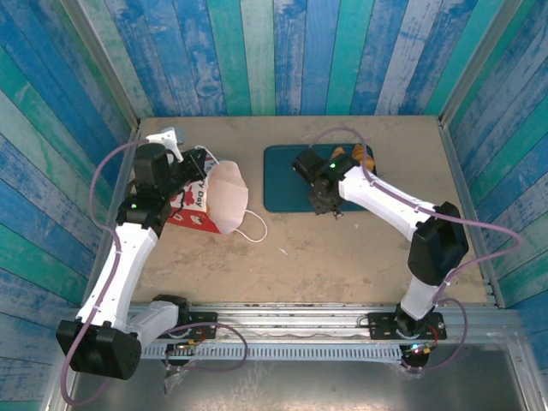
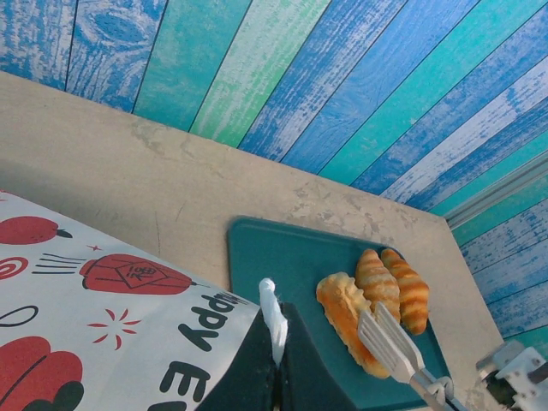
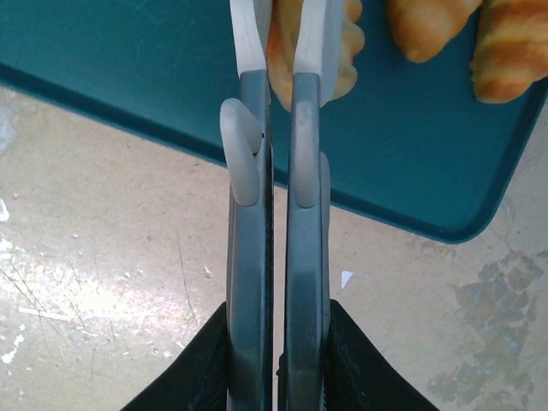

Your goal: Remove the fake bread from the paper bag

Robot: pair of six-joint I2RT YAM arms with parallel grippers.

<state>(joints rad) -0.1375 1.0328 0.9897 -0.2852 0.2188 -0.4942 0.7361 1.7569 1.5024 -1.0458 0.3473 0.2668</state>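
A bare sand-coloured tabletop, hemmed by blue-and-green painted plank walls. Toward its far side, a flat dark-teal rectangular tray. Left of the tray, near but not touching, a white paper bag printed with red shapes and black lettering. Lies on its side, long axis pointing at the tray, pale open mouth turned toward the tray's near-left corner. Braced at its rim, off the tray's far-left corner, by the left gripper, clamped tight on a white strip of the bag, edge or cord, hard to say. Reaching in across the tray's near edge, the right gripper, fingers drawn narrow with a slim gap, tips at one pastry; pinching or merely touching, impossible to tell. On the tray's right half, the fake bread taken out: a bumpy-edged golden-orange toy loaf and two ridged toy croissants, side by side and touching. Nothing discernible inside the bag. Likely next: a reach back for any piece left inside, falling to the right arm, with the bag's mouth lying to that gripper's left and facing it, and the left arm, though nearer, tied up bracing.
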